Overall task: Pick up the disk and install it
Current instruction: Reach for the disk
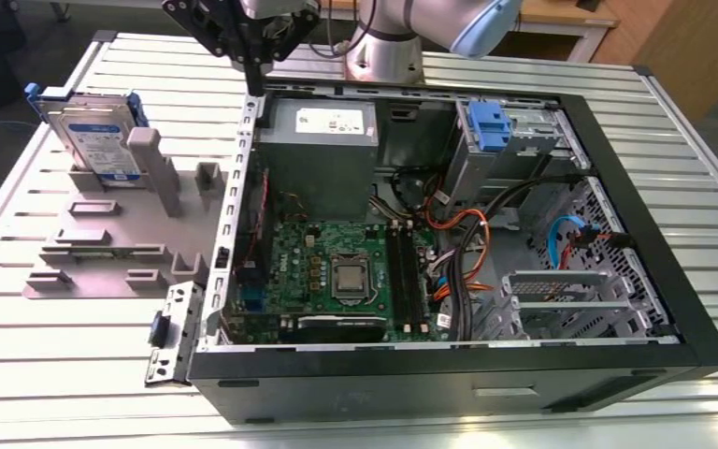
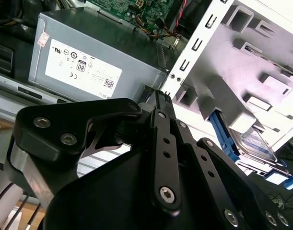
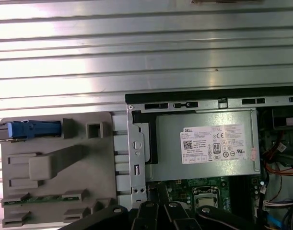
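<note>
The gripper (image 1: pixel 254 87), fingers together and empty, hung over the computer case (image 1: pixel 459 363) rim. The disk (image 1: pixel 94 140) stood upright in a fixture (image 1: pixel 122 254), well apart.

My end effector (image 1: pixel 255 82) hung pointing straight down, its black fingers (image 2: pixel 161 120) drawn together at the tip with nothing between them. Behind it my arm (image 1: pixel 384 47) stood as a silver column with a pale blue joint cap (image 1: pixel 484 26), reaching toward the exterior view's left.

Exterior high, wrist views share power supply (image 3: pixel 208 165)
</note>
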You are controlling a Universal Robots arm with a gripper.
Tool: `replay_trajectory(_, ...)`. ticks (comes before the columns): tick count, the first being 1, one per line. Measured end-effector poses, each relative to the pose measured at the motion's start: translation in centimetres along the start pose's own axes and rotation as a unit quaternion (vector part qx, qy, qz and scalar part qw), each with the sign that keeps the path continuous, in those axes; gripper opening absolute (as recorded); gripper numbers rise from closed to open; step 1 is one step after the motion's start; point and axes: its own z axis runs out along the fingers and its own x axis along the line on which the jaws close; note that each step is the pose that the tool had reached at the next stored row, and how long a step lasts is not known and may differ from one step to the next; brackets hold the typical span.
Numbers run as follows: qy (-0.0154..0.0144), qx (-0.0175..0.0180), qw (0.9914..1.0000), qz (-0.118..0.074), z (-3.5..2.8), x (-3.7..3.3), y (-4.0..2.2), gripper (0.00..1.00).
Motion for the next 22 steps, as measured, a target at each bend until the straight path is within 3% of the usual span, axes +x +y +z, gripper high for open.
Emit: replay_trajectory(22, 0.0001, 0.0000, 1.00000, 0.000, 0.12, 1.65, 0.47, 0.11)
